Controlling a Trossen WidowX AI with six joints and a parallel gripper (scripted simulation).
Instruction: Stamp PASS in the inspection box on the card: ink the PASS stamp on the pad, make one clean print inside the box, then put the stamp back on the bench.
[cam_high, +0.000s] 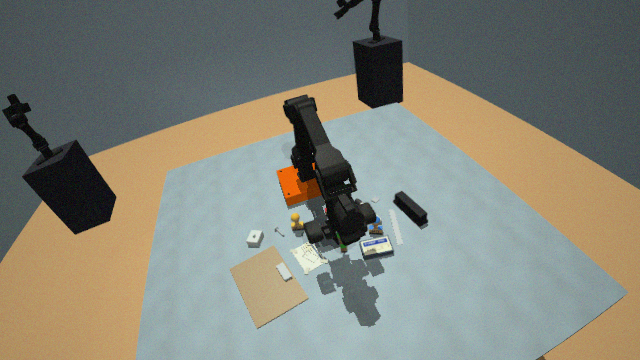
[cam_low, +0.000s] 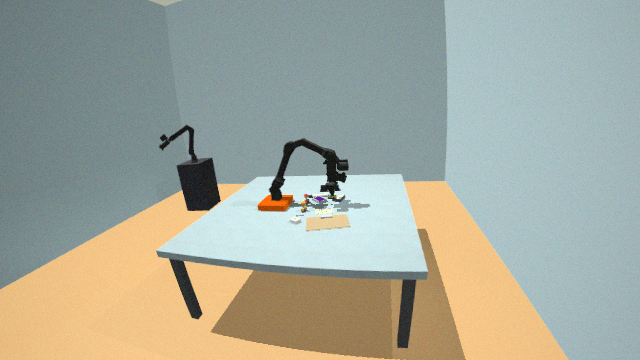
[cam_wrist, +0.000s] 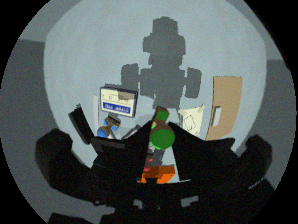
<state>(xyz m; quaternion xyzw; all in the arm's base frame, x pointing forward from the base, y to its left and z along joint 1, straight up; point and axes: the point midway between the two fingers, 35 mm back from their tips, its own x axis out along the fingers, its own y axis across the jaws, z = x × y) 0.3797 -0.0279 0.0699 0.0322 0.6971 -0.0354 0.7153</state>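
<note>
My gripper (cam_high: 341, 237) (cam_low: 332, 193) (cam_wrist: 159, 123) is shut on a stamp with a round green handle (cam_wrist: 162, 138), its narrow base pointing down, between the ink pad's lid and the card. The stamp's lettering is not readable. The ink pad's lid, with a blue and white label, lies beside it, right of the gripper in the top view. The cream card (cam_high: 306, 256) (cam_wrist: 191, 121) lies on the other side, with thin dark lines on it; whether the box holds a print cannot be told. The stamp's height above the table is hard to tell.
A blue-handled stamp (cam_high: 376, 228) (cam_wrist: 103, 131) stands behind the pad's lid; a yellow stamp (cam_high: 296, 221) stands behind the card. A tan board (cam_high: 260, 295) (cam_wrist: 229, 105), white box (cam_high: 255, 238), white strip (cam_high: 395, 227) and black bar (cam_high: 410, 208) lie around. The open purple ink pad is near the arm.
</note>
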